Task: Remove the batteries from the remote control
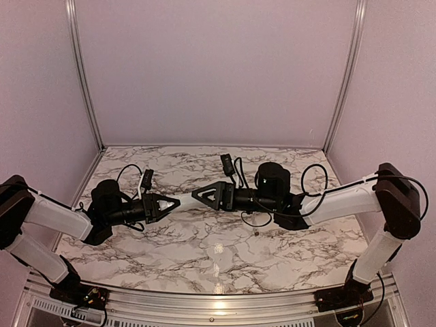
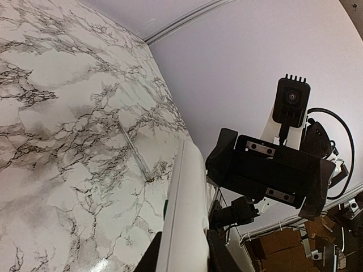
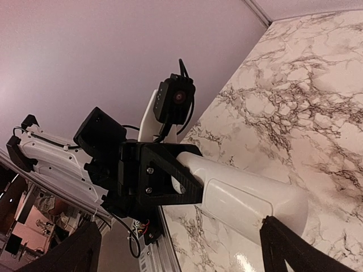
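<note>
Remote (image 3: 249, 198): one, white, held level in the air above the middle of the desk (image 1: 218, 255), well apart from the back and side walls. Left end effector (image 1: 169, 203): closed on one end of the remote. Right end effector (image 1: 199, 195): fingers (image 3: 292, 249) spread wide on either side of the free end, gripping nothing; whether they touch it cannot be told. Stick (image 2: 134, 149): one, thin, grey, flat on the desk well away from the walls
</note>
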Controlling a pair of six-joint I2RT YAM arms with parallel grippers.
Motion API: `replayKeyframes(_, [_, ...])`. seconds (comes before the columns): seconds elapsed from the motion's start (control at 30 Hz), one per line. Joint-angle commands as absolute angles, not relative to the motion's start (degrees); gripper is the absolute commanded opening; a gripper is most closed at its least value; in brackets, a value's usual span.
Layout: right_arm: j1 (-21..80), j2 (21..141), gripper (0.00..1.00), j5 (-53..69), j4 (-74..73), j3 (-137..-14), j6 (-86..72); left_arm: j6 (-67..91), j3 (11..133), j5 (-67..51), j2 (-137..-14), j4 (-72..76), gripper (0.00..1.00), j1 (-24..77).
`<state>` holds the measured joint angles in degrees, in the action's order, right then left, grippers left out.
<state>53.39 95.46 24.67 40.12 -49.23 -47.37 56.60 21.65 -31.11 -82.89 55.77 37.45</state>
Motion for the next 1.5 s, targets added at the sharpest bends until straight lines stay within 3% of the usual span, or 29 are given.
replayKeyframes(0.0, [53.8, 94.7, 0.96, 28.9, 42.0, -48.7, -49.3, 56.7, 22.0, -31.7, -81.2, 61.0, 0.0, 37.5])
replayKeyframes(1.07, [52.3, 93.2, 0.96, 37.8, 52.1, -47.5, -54.4, 56.7, 21.4, -31.9, -80.3, 61.9, 0.0, 37.5])
replayKeyframes(1.3, [53.1, 84.8, 0.96, 21.4, 31.3, -48.0, -43.5, 57.0, 21.3, -31.1, -80.8, 62.3, 0.0, 37.5])
replayKeyframes(1.47, [53.6, 86.0, 0.96, 19.6, 31.6, -48.2, -43.5, 57.6, 21.2, -31.0, -81.6, 63.3, 0.0, 37.5])
